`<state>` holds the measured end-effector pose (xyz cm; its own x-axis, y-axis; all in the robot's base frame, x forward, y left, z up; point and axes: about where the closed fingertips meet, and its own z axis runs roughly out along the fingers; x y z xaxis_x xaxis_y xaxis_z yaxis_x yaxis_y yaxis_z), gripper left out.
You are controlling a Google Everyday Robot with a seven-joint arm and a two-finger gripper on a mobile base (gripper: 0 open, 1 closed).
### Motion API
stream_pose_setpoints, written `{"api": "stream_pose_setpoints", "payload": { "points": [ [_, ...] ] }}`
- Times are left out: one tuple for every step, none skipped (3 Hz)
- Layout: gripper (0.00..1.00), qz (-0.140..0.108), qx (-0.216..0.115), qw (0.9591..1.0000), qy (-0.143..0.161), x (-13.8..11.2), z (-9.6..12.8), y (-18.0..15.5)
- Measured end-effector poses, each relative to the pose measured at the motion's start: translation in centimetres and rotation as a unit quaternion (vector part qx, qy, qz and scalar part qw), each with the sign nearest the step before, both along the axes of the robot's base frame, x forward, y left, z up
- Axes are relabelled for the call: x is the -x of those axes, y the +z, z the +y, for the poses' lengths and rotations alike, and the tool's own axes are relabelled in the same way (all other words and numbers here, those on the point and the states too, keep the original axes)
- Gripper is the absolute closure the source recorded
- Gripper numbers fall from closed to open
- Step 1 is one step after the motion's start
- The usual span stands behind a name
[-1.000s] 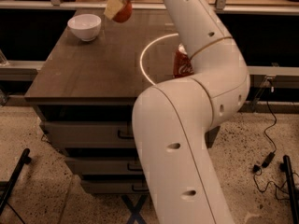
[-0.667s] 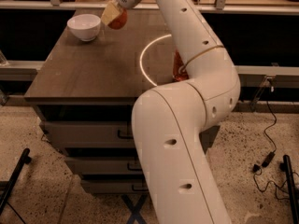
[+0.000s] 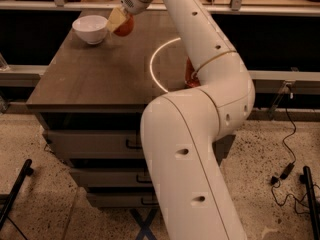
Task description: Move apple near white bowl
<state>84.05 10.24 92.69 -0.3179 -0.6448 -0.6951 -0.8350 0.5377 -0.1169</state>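
Note:
The white bowl (image 3: 91, 29) stands at the far left corner of the dark tabletop (image 3: 100, 69). My gripper (image 3: 119, 23) is just right of the bowl, low over the table, shut on the orange-red apple (image 3: 125, 27). The apple sits close beside the bowl's right rim; the cream fingers cover its left side. I cannot tell whether the apple touches the table.
A red Coca-Cola can (image 3: 190, 74) stands at the table's right side, mostly hidden behind my arm (image 3: 200, 39). A bright ring of light lies on the tabletop. Drawers sit below the table. A shelf rail runs behind it. Cables lie on the floor at right.
My gripper has carried the apple leftward and down a little, still just beside the white bowl.

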Motion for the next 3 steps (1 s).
{"api": "stream_pose_setpoints", "payload": {
  "points": [
    [1.00, 0.016, -0.001, 0.9998, 0.007, 0.2, 0.7, -1.6],
    [0.79, 0.021, 0.010, 0.9997, -0.010, -0.6, 1.1, -3.2],
    [0.57, 0.019, 0.028, 0.9991, -0.024, -1.4, 1.1, -4.5]
  ]
}}
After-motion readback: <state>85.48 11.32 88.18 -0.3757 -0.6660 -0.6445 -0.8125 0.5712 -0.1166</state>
